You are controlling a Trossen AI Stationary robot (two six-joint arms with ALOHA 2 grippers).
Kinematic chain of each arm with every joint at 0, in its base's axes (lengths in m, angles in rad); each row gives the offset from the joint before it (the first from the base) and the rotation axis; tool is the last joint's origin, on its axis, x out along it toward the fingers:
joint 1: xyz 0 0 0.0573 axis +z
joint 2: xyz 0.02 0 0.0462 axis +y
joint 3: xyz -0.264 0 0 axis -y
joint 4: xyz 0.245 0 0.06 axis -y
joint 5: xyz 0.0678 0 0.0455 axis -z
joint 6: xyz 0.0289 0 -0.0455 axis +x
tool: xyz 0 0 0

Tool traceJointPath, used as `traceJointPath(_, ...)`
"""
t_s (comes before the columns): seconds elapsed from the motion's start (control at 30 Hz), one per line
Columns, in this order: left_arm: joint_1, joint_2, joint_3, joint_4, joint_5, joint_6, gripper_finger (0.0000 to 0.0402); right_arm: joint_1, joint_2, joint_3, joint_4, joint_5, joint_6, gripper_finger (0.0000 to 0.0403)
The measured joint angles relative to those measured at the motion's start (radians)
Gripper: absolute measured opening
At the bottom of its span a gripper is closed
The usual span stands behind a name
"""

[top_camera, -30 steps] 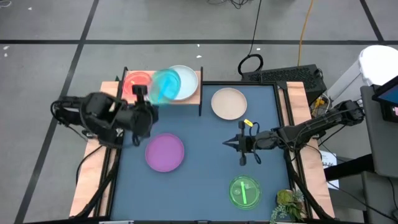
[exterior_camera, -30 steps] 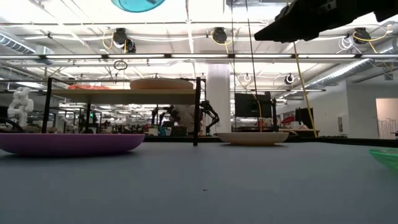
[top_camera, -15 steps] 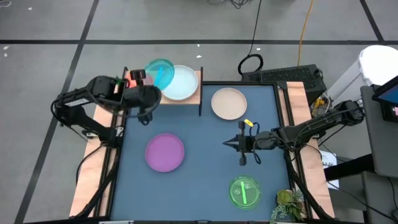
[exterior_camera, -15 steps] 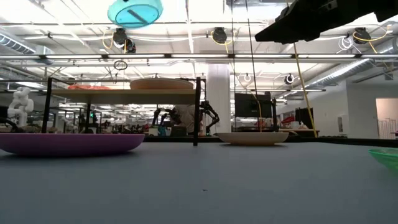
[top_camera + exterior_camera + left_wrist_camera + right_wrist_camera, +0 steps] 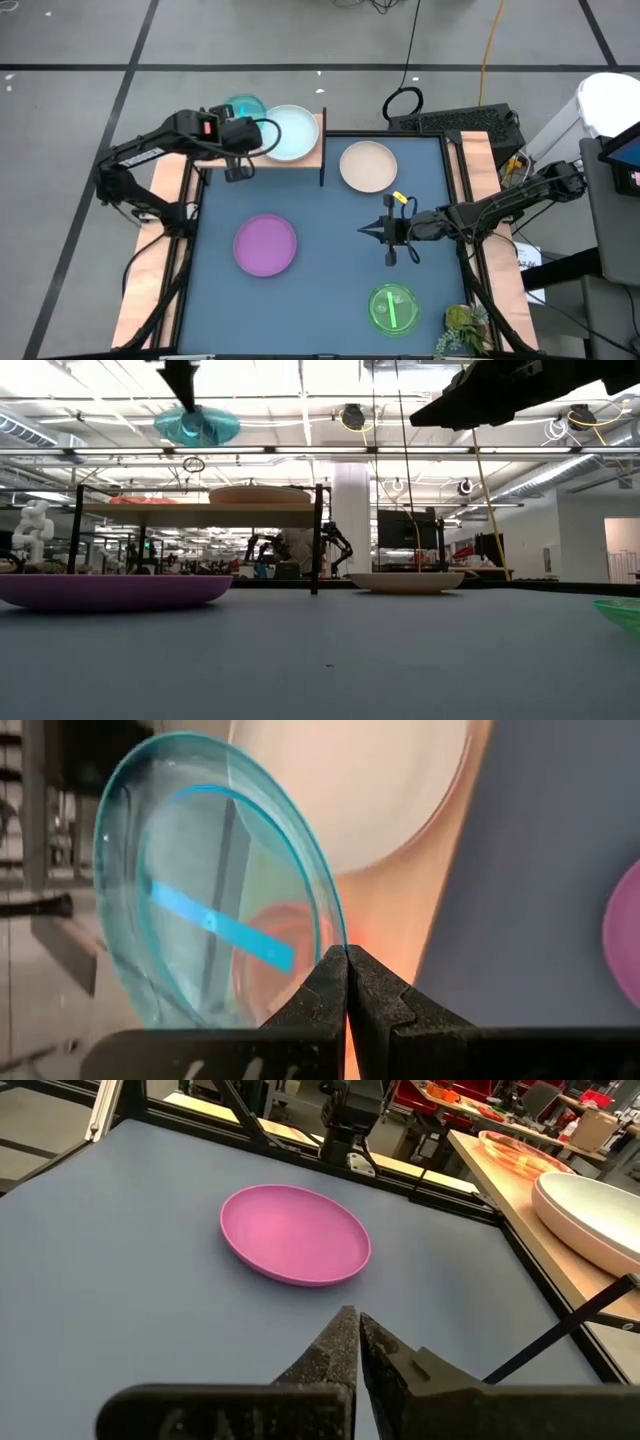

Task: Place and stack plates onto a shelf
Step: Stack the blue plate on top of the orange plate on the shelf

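**Cyan plate held above the shelf**

The left pincer [image 5: 346,952], pressed together on the rim of the translucent cyan plate [image 5: 215,880], holds it over the shelf [image 5: 305,155], with the pale white plate [image 5: 291,132] just beside it. An orange-red plate beneath shows partly through the cyan one. The right pincer [image 5: 350,1320], fingers pressed together and empty, hangs over the counter [image 5: 330,290] near the purple plate [image 5: 295,1233].

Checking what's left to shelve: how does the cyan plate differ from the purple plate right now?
The cyan plate is small and translucent, pinched at its rim by the shut left gripper above the shelf. The purple plate is larger, opaque, and lies flat on the table, untouched. Both are round.
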Motion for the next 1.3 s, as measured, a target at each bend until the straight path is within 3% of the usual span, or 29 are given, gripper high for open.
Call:
traceJointPath(0.27, 0.073, -0.015, -0.154, 0.116, 0.060, 0.056, 0.0003, 0.000, 0.000, 0.000, 0.000, 0.000, 0.000, 0.0000)
traceJointPath(0.7, 0.161, -0.174, -0.363, 0.283, 0.102, 0.111, 0.0003, 0.000, 0.000, 0.000, -0.004, 0.001, -0.010, 0.0000)
traceJointPath(1.3, 0.251, -0.223, -0.556, 0.383, 0.108, 0.157, 0.0003, -0.001, 0.000, 0.000, -0.002, 0.001, -0.018, 0.0000)
